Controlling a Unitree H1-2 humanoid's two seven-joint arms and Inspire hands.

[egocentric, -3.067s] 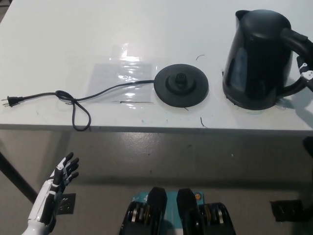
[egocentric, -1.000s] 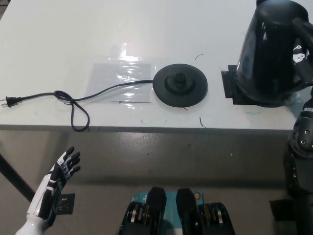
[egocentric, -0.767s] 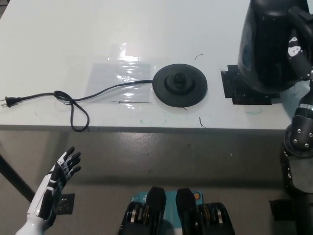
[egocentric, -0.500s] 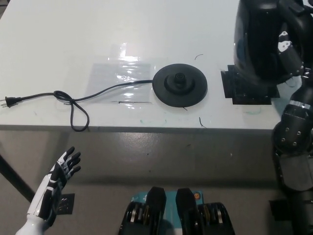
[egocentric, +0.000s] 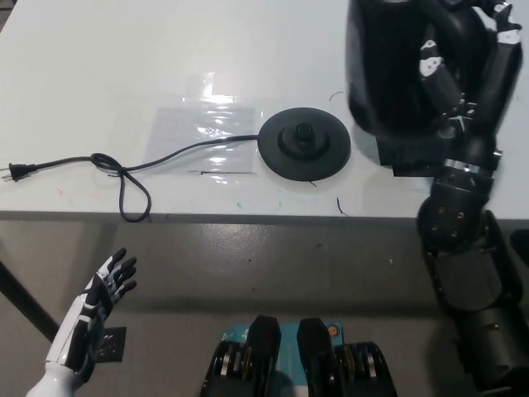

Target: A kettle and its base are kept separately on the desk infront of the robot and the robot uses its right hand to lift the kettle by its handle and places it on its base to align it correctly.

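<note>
both hands show — my right hand (egocentric: 453,78) is wrapped on the black kettle (egocentric: 393,70), held above the desk (egocentric: 124,50) just right of its base (egocentric: 304,143); my left hand (egocentric: 95,310) hangs low, fingers spread.

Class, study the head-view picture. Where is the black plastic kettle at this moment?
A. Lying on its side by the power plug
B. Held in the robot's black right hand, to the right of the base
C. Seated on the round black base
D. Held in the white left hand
B: the black plastic kettle is in the black right hand, right of the bare round black base.
</note>
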